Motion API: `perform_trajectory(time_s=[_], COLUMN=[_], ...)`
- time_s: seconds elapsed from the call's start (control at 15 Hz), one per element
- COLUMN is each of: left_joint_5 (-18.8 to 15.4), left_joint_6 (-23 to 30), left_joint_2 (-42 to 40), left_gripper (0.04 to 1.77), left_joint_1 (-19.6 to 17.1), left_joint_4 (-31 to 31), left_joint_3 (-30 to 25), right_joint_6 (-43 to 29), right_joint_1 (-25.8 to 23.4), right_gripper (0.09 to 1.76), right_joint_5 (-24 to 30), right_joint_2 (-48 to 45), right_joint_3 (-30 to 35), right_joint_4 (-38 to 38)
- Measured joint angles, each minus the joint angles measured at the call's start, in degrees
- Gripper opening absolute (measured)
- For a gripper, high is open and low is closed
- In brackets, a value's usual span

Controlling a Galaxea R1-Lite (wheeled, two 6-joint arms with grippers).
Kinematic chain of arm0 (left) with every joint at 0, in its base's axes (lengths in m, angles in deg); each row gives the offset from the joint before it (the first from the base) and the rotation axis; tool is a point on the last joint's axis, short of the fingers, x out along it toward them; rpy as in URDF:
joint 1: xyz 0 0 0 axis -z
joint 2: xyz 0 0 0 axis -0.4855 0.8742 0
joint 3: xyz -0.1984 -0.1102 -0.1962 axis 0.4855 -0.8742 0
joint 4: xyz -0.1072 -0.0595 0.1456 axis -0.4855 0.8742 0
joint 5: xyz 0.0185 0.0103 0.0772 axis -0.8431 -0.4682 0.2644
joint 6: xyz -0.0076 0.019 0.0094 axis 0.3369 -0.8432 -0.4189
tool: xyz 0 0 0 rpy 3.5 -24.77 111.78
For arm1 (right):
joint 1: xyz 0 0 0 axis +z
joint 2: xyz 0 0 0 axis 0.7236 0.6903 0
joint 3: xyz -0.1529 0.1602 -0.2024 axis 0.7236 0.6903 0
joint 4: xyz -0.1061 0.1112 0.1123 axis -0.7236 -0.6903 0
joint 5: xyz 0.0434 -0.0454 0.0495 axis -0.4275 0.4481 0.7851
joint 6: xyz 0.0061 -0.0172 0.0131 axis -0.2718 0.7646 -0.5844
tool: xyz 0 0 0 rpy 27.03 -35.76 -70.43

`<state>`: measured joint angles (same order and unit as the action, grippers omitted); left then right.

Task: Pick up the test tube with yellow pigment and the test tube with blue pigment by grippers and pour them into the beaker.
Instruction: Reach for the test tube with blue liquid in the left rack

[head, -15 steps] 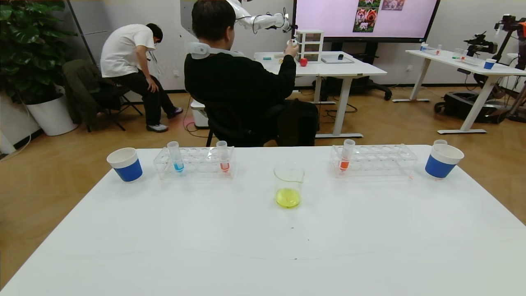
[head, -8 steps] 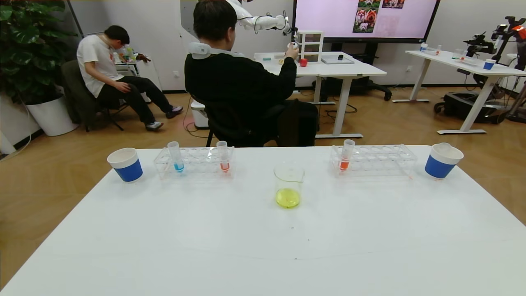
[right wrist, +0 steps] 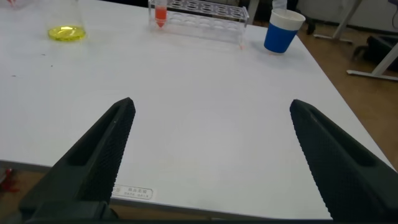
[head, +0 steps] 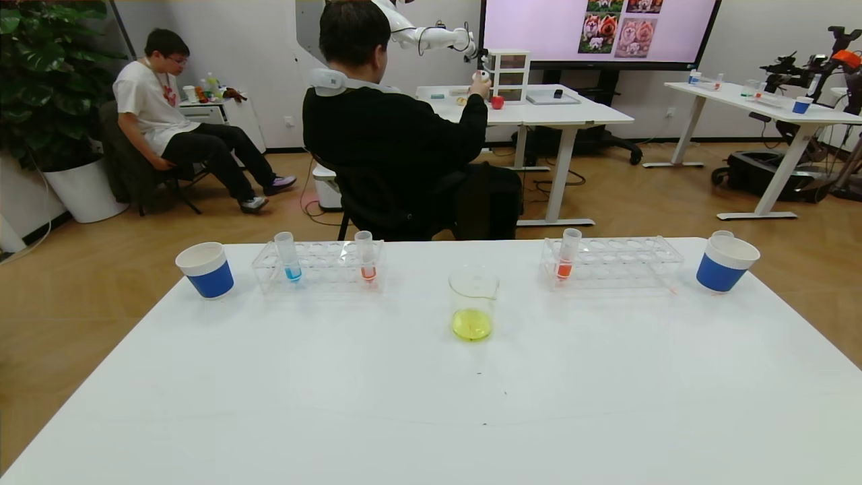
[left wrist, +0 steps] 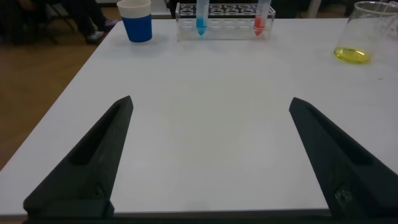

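The beaker (head: 473,303) stands mid-table with yellow liquid in its bottom; it also shows in the left wrist view (left wrist: 367,34) and the right wrist view (right wrist: 65,31). The test tube with blue pigment (head: 288,256) stands upright in the left rack (head: 316,266), also in the left wrist view (left wrist: 201,17). No tube holding yellow pigment is in view. My left gripper (left wrist: 210,101) is open and empty, low over the table's near left part. My right gripper (right wrist: 211,102) is open and empty over the near right part. Neither shows in the head view.
Red-orange tubes stand in the left rack (head: 366,256) and the right rack (head: 568,254). Blue-and-white paper cups stand at far left (head: 205,269) and far right (head: 724,264); a clear tube top (head: 722,234) shows at the right cup. People sit beyond the table.
Nothing on the table has moved. Only the people in the background have shifted.
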<state>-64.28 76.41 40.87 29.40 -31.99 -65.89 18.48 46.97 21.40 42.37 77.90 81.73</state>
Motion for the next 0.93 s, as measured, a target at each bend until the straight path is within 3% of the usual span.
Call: perform_trajectory(time_s=[0.47,0.73,0.93], left_joint_5=[-0.68,-1.43,-1.51], left_joint_6=[0.06,0.13,0.26], left_joint_2=[0.16,9.2,22.98], left_gripper=[1.75,1.75,1.75], left_joint_1=[0.0,0.44,0.66], left_joint_4=[0.48,-0.32,-6.85], left_joint_3=[1.89,12.95,22.41], right_joint_6=[-2.58,-2.62,-2.65], right_joint_1=[-0.02,-0.02,-0.02], right_gripper=[1.74,1.74,1.74], right_joint_5=[-0.24,-0.24,-0.27], right_joint_2=[0.0,0.0,0.0], right_joint_3=[0.13,0.16,0.16], right_joint_4=[0.05,0.05,0.05])
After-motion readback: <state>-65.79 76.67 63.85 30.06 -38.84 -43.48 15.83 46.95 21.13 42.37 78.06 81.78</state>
